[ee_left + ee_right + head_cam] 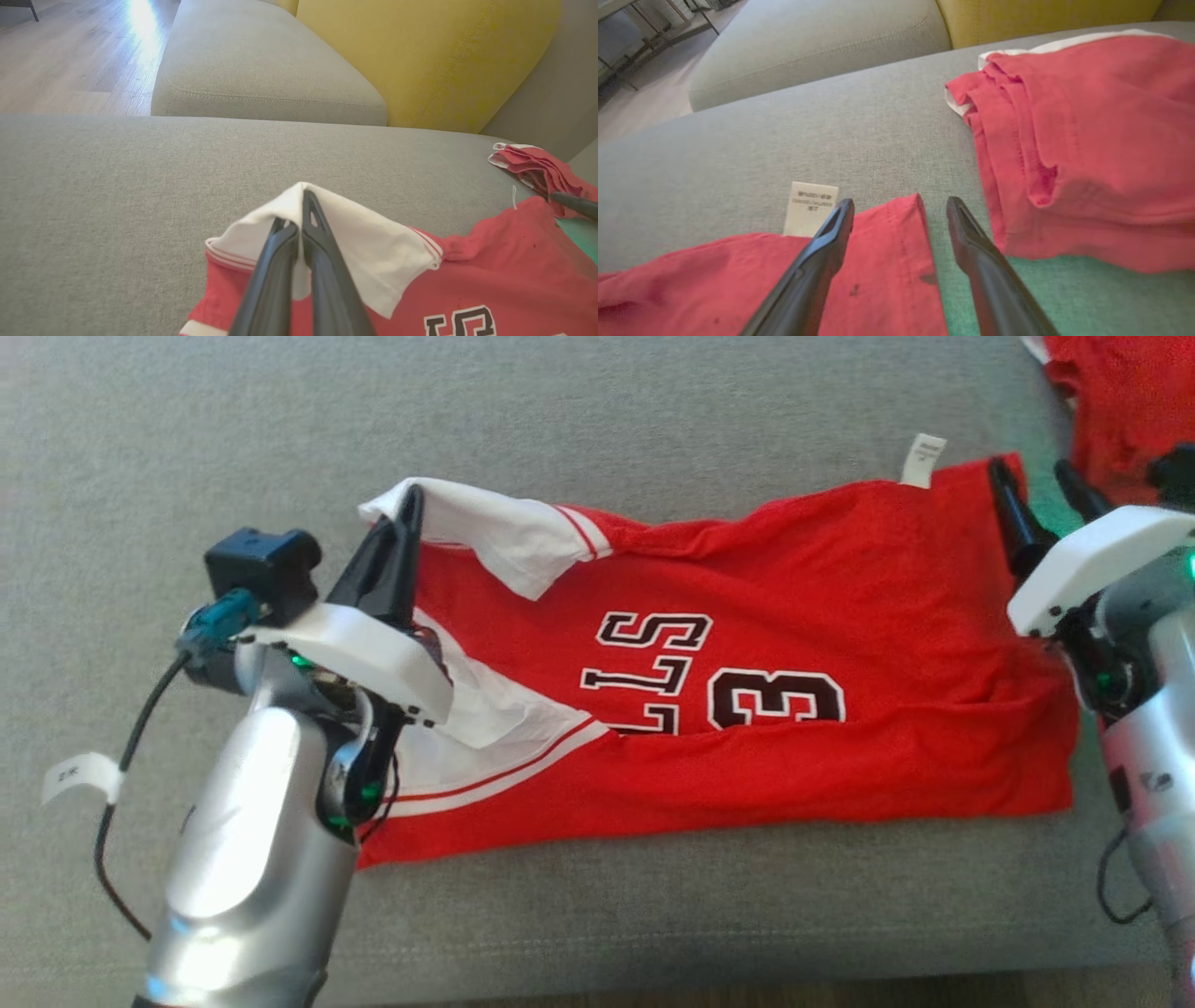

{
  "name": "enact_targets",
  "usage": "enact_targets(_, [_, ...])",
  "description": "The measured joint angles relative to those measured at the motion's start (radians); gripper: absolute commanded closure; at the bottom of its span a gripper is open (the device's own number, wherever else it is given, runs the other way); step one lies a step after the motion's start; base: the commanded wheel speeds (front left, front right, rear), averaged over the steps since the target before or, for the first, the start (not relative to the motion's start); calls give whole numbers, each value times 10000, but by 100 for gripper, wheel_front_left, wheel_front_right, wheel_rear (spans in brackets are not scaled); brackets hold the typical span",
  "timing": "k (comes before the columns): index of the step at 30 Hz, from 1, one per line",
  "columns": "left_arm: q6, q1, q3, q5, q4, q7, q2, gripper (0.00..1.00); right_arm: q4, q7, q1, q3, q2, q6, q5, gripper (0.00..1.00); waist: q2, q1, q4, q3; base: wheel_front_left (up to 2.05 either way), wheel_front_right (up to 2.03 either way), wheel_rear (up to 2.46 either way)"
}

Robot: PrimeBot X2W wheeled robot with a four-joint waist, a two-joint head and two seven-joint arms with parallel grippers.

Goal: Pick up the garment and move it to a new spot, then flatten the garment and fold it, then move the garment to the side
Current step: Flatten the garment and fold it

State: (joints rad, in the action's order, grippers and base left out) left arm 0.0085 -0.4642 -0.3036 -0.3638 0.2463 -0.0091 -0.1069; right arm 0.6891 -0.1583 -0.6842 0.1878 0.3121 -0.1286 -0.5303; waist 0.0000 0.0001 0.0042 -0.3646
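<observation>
Jersey [747, 709] lies on sofa [653, 429], long axis 9-to-3 o'clock. Left tool [409, 513] clamped on white flap [485, 537] at 9 o'clock end. Right tool [1032, 476] wide, straddling hem corner [962, 495] at 3 o'clock.

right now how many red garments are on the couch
2. The jersey lies spread centrally, its white sleeve in the left gripper; a second red garment sits bunched past its far right corner. Others may be hidden.

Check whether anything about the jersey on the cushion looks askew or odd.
On the jersey, a white flap is folded back and pinched up by the shut left gripper, and a care label pokes out past the far edge.
</observation>
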Motion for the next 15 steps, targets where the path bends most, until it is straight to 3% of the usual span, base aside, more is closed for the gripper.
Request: enact_targets(15, [-8, -235, -119, 0, -35, -21, 100, 100, 2171, 495, -1338, 1037, 309, 0, -410, 0, 0, 0, 410, -490, 0, 0, 0])
